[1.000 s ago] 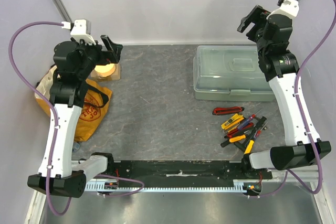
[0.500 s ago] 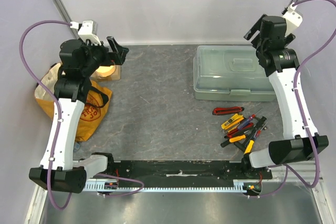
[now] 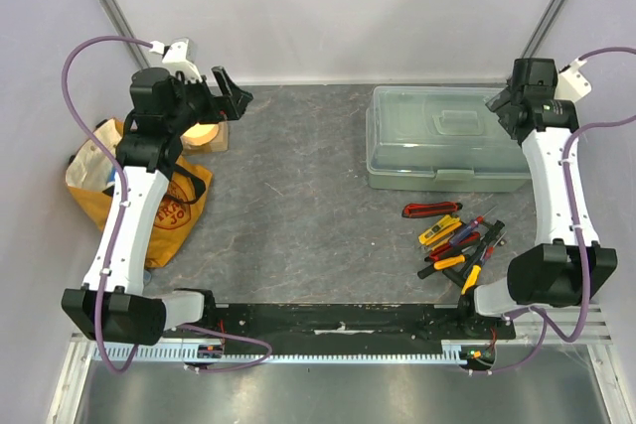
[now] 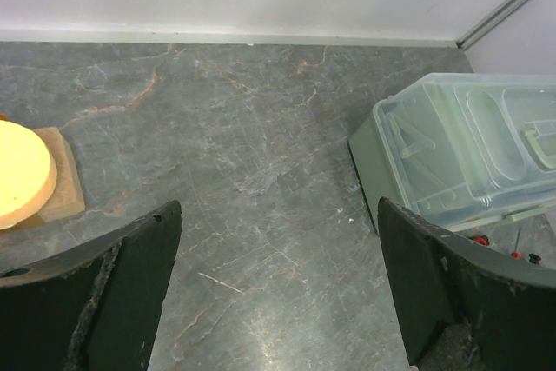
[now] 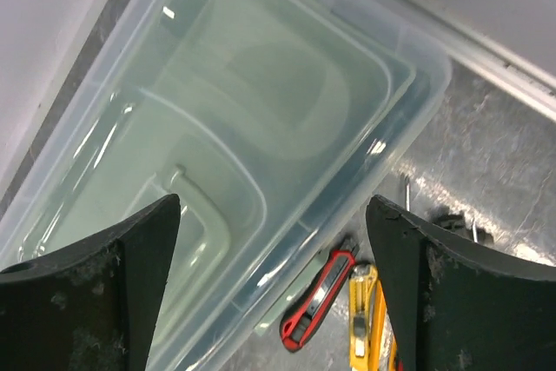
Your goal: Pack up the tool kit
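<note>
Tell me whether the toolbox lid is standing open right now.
No, the translucent lid of the toolbox lies shut, flat over the base, in the top view.

Open tabletop [image 3: 298,186] lies between closed toolbox [image 3: 442,141], scattered hand tools [image 3: 457,243] and bag [image 3: 177,217].
</note>
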`<state>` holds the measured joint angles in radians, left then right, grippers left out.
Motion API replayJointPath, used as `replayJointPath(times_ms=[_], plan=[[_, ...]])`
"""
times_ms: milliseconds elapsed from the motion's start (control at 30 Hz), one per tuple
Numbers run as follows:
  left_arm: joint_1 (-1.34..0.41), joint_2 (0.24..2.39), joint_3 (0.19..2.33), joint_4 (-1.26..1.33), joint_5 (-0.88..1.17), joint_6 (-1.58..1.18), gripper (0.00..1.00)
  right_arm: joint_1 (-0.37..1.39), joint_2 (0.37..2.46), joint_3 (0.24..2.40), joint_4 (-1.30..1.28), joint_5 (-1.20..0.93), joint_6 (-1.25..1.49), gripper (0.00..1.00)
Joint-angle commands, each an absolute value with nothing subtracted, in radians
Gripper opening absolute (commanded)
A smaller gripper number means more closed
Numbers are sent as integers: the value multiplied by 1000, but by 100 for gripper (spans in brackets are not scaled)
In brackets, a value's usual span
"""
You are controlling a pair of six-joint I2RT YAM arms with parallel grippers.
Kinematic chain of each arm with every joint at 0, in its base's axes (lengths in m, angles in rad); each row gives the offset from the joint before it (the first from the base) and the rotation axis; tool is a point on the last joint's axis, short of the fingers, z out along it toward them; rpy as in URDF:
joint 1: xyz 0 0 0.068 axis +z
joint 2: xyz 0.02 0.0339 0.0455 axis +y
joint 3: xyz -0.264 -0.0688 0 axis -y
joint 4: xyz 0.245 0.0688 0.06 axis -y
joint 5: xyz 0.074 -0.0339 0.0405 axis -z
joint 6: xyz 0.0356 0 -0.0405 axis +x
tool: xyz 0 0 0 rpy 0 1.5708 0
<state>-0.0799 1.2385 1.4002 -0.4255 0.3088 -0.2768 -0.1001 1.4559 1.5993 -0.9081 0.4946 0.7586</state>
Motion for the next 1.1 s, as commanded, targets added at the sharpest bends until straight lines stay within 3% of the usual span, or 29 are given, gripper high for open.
replayJointPath(times_ms=[0, 300, 567, 1067], plan=[[-77, 1255, 1401, -423, 348, -327, 98, -95, 1398, 1597, -962, 419, 845, 93], [-75, 1252, 1394, -423, 318, -322, 96, -95, 1298, 1479, -1028, 402, 960, 95], [-78, 1262, 1391, -420, 316, -322, 96, -95, 1341, 1427, -953, 347, 988, 86], [-77, 1255, 1393, -431, 242, -322, 95, -106, 1414, 1414, -887, 419, 1032, 82]])
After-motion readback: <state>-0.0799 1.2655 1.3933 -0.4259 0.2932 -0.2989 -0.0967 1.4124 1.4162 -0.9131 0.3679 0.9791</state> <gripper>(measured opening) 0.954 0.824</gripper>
